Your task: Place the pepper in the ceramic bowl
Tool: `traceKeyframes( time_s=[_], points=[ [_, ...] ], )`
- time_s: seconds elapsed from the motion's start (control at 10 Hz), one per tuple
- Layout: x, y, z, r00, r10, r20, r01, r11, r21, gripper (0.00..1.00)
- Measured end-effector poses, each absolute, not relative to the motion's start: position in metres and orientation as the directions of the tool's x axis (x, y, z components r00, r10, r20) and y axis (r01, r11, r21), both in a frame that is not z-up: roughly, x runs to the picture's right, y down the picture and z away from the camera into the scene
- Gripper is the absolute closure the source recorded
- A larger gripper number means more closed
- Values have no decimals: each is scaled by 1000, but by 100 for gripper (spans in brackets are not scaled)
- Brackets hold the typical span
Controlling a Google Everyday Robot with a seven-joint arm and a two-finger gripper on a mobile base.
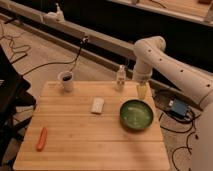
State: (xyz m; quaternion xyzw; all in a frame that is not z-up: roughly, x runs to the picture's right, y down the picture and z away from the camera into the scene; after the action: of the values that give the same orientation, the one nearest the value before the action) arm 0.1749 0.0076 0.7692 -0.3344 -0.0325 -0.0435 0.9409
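White rounded arm [151, 52] ends in yellowish tool [142, 91] near ceramic bowl [136, 115].

No legible text, labels or numbers on anything, end effector [142, 90] above far rim of ceramic bowl [136, 115] likewise unmarked

Dim warm light, soft shadows.
Your gripper [142, 91], over the table's [100, 142] far right edge, is lit from above; faint sheen on the ceramic bowl [123, 118].
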Motion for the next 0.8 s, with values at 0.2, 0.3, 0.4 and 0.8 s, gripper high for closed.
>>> traceKeyframes(
  time_s=[0.2,0.3,0.4,0.8],
  points=[
    [127,-4,776,977,-119,175,200,790,-579,22],
    [92,-11,776,959,-153,238,262,799,-541,22],
    [71,-14,776,945,-173,278,300,800,-520,22],
    [-28,-9,767,855,-247,457,453,784,-424,22]
  ],
)
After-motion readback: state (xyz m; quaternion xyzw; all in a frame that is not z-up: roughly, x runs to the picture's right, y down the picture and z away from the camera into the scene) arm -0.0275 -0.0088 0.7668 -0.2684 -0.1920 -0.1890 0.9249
